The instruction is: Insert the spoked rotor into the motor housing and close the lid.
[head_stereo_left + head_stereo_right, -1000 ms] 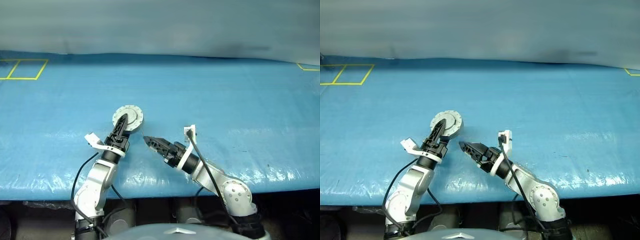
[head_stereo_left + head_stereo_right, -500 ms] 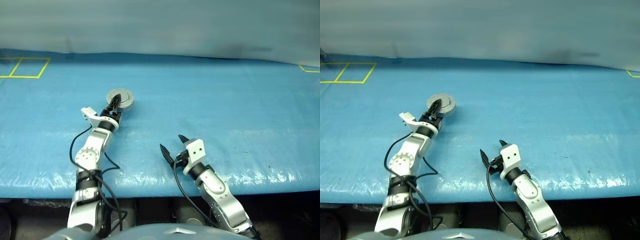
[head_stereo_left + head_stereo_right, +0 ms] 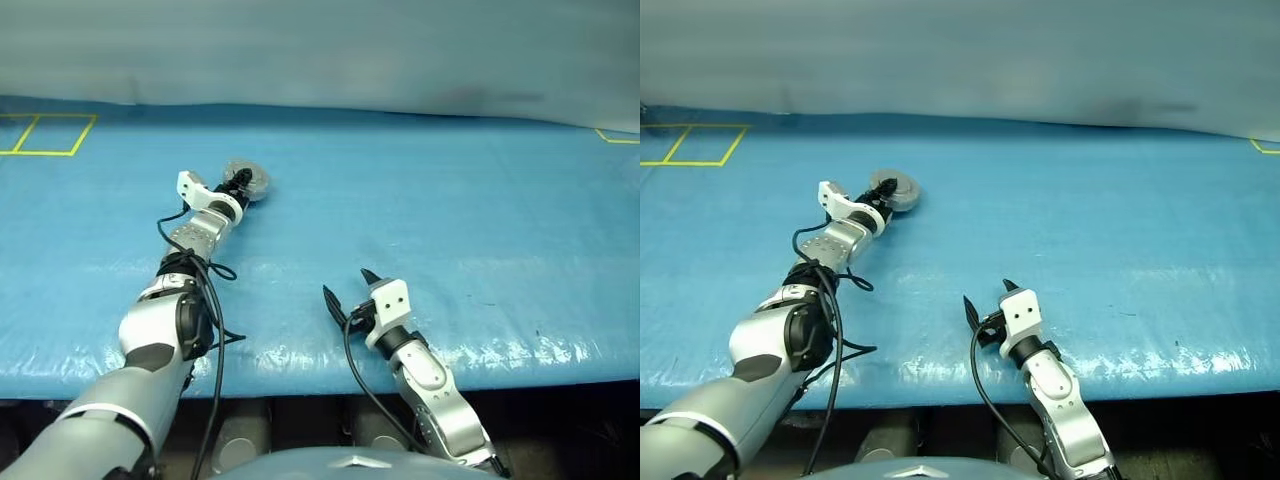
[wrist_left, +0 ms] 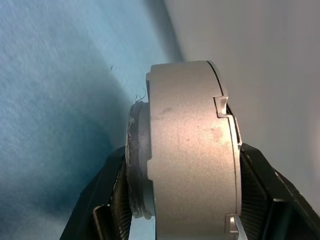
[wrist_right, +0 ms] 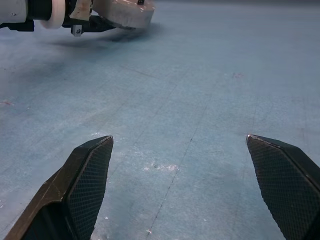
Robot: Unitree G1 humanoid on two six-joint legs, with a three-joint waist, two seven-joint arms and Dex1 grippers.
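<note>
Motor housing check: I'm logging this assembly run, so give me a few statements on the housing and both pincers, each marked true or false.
1. The left pincer is clamped on the motor housing. True.
2. The lid on the motor housing stands open, showing copper windings. False: the wrist view shows a closed grey case with only a seam around it.
3. The right pincer holds the spoked rotor. False: its fingers stand wide apart with nothing between them.
4. The right pincer sits nearer the table's front edge than the left pincer. True: the left arm is stretched far out over the blue table cover.
5. A person's hand steadies the housing. False: the housing is held by the left pincer alone.
</note>
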